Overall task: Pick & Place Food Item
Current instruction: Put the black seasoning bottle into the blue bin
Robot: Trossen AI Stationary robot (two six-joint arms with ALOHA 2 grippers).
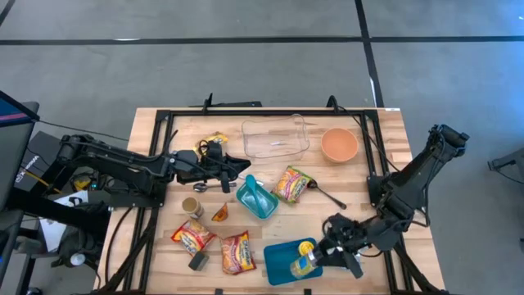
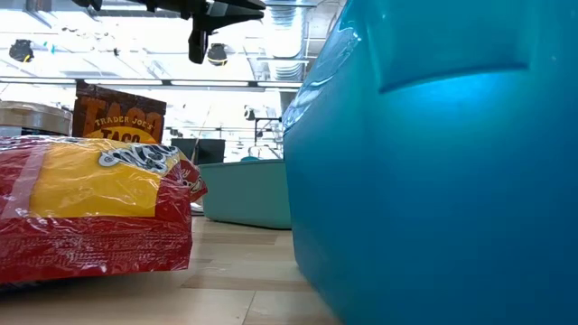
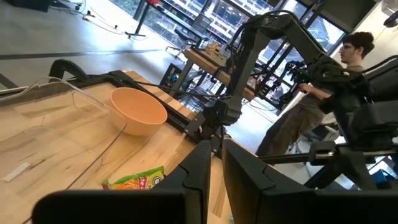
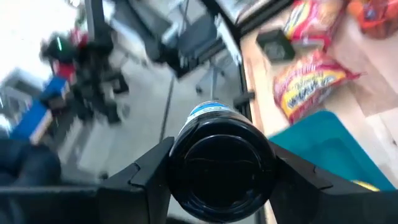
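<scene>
We've got the right gripper (image 1: 315,260) low at the frame's bottom, jaws clamped on a yellow bottle (image 1: 304,263) with a dark cap. The bottle hangs directly over the blue tray (image 1: 278,260) at bottom centre, its long axis running out from the jaws toward the left of the frame. The left gripper (image 1: 232,174) waits mid-frame, jaws nearly pressed together, holding nothing. A release should land it there.

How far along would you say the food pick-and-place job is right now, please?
In hand: the right end effector grips a yellow bottle over the blue tray, not yet released. Left: ramen packets lie on the table. The left end effector waits shut.
</scene>
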